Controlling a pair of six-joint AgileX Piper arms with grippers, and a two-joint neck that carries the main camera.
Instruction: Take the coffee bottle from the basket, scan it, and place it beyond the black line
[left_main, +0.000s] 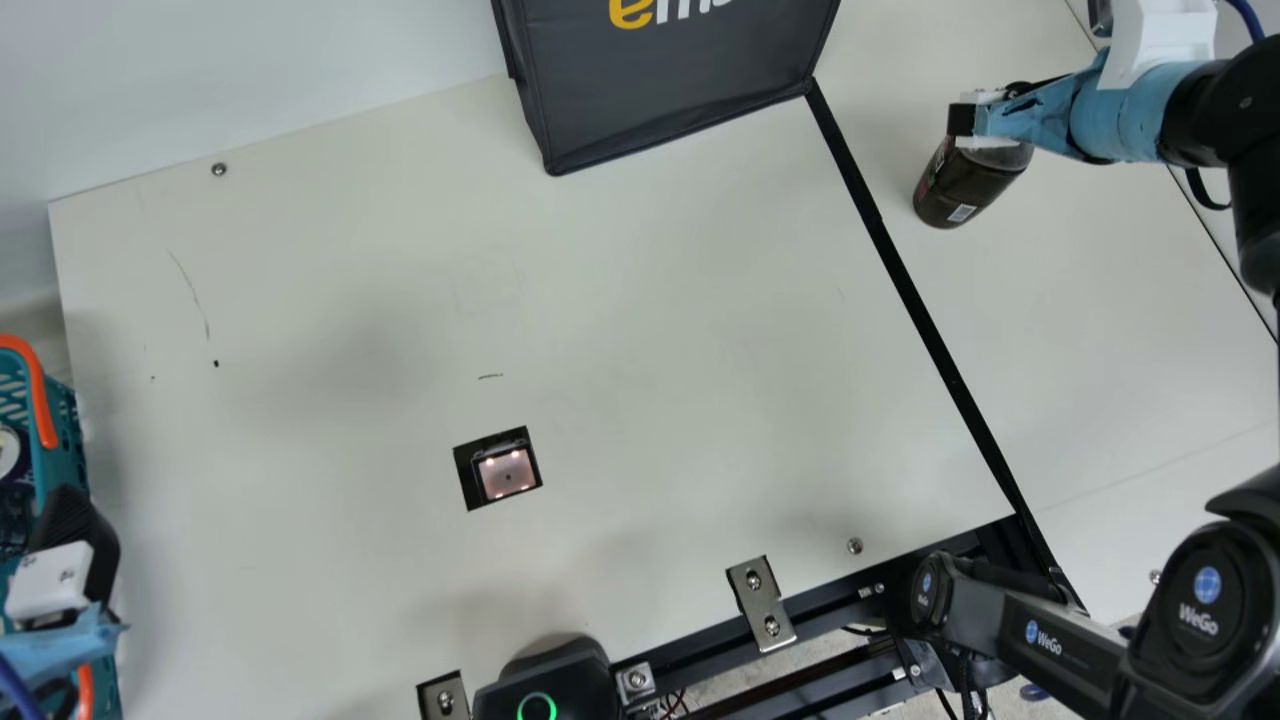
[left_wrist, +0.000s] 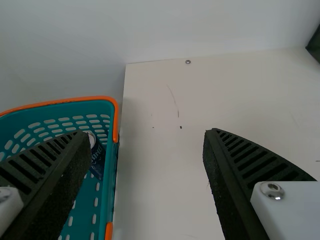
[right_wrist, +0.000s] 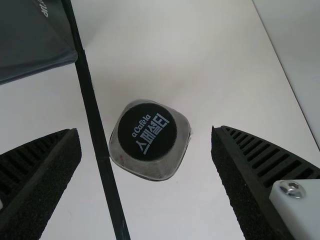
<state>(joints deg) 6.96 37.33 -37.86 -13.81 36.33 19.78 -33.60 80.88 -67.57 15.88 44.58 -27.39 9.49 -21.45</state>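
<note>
With right pincer (right_wrist: 145, 132) spread wide above coffee bottle (left_main: 970, 190), clear of it on both sides. Standing beyond black line (left_main: 918, 305): removal from basket (left_wrist: 116, 120) and placing both done, by all appearances. Scan impossible to confirm; presumably made over lit scanner (left_main: 508, 474), set in table (left_main: 340, 560). Remaining: probably just backing right pincer away. Near basket, with left pincer (left_wrist: 146, 133) also wide, gripping nothing.

Left gripper (left_main: 75, 530) and right gripper (left_main: 972, 117) hold jaws apart; left's tilt is strong.
</note>
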